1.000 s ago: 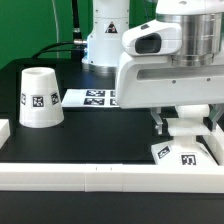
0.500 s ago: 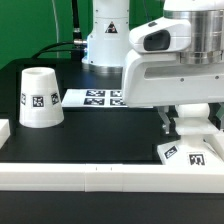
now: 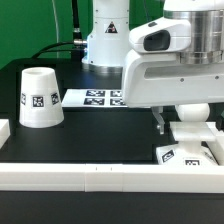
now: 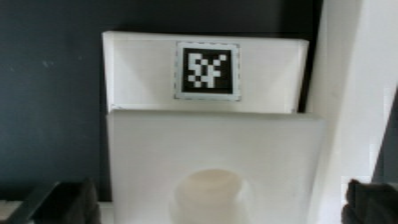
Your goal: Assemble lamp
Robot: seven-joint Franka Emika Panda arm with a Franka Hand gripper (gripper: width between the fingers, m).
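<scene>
The flat square base (image 3: pixel 186 156) lies at the exterior view's right, against the front rail, with tags on its sides. The round bulb (image 3: pixel 196 112) stands upright on it. My gripper (image 3: pixel 188 123) hangs straight down over the base, its dark fingers (image 3: pixel 160 122) on either side of the bulb. In the wrist view the base (image 4: pixel 160 140) fills the middle. The bulb (image 4: pixel 214 193) shows as a pale round shape between the two fingers (image 4: pixel 63 202), which stand wide apart and clear of it. The gripper (image 4: pixel 217 202) is open. The tapered shade (image 3: pixel 40 97) stands mouth down at the exterior view's left.
The marker board (image 3: pixel 95 98) lies at the back centre, in front of the robot's pedestal (image 3: pixel 107 40). A long white border rail (image 3: pixel 100 178) runs along the front edge, with another piece at the left (image 3: pixel 5 130). A rail (image 4: pixel 356 100) runs right beside the base.
The gripper has shifted a little to the exterior view's right over the base. The bulb now shows more upright between the fingers. The shade has not moved.
</scene>
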